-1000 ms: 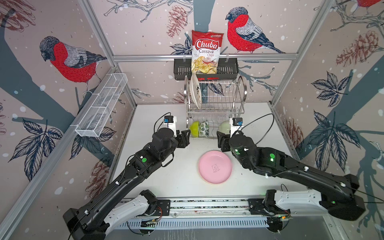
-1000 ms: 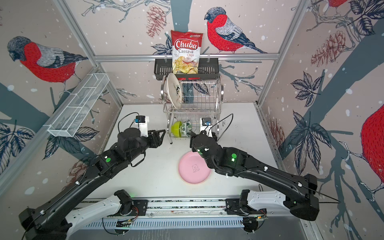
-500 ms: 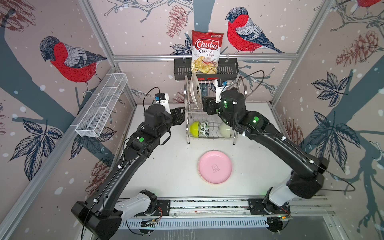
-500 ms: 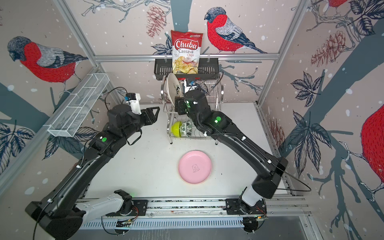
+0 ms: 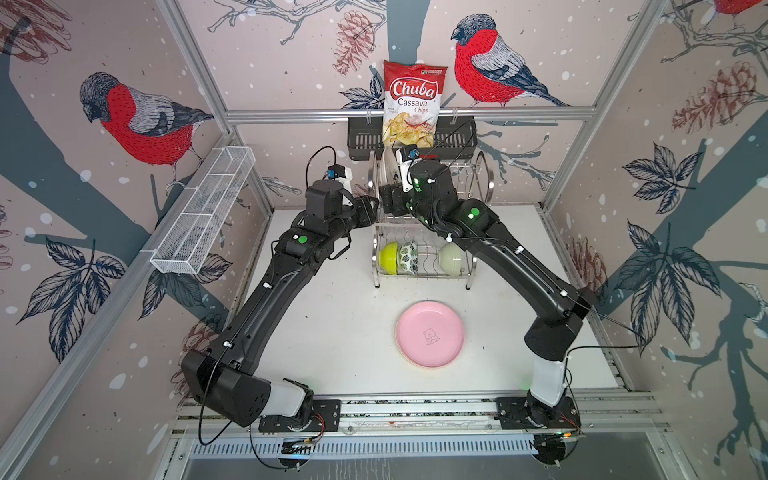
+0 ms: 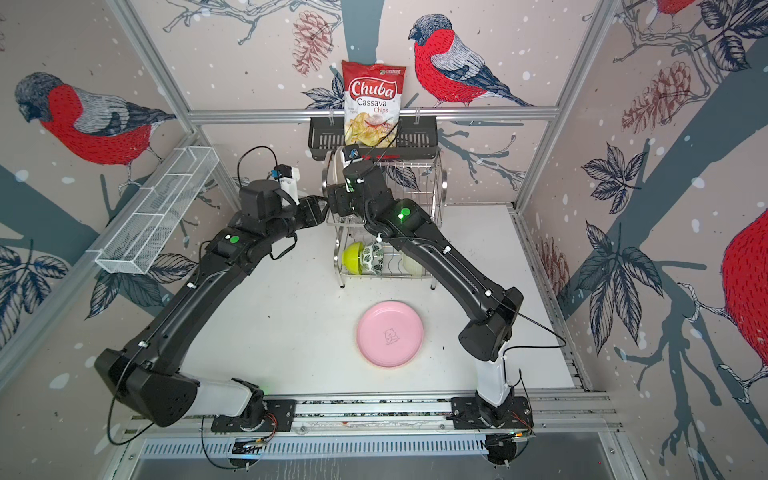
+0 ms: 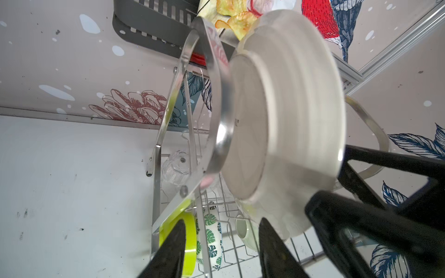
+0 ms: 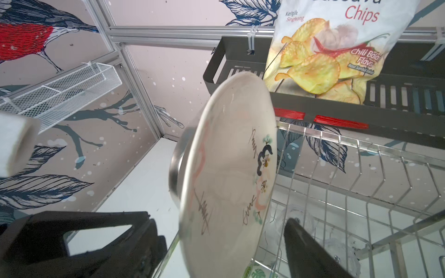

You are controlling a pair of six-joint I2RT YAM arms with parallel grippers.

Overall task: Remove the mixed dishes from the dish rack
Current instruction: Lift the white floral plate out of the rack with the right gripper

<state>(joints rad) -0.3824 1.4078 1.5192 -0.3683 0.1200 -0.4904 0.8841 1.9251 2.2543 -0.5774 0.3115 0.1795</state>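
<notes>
The doodled cream plate (image 8: 228, 156) stands upright at the left end of the rack's (image 5: 467, 183) upper tier, between the wide-apart jaws of the right gripper (image 8: 220, 221), ungripped. The left gripper (image 7: 222, 220), partly open and empty, is just left of the rack.

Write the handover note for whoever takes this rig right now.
Left gripper: open, empty, at the rack's end nearest the cream plate.
Right gripper: open, fingers astride the cream plate, not closed on it.
Cream plate: standing in the top tier.
Bottom tier: lime bowl, leaf-print bowl, pale green bowl.
Also racked: at least one clear glass.
Done: pink plate lies on the table.
Left: cream plate, bowls, glasses.
</notes>
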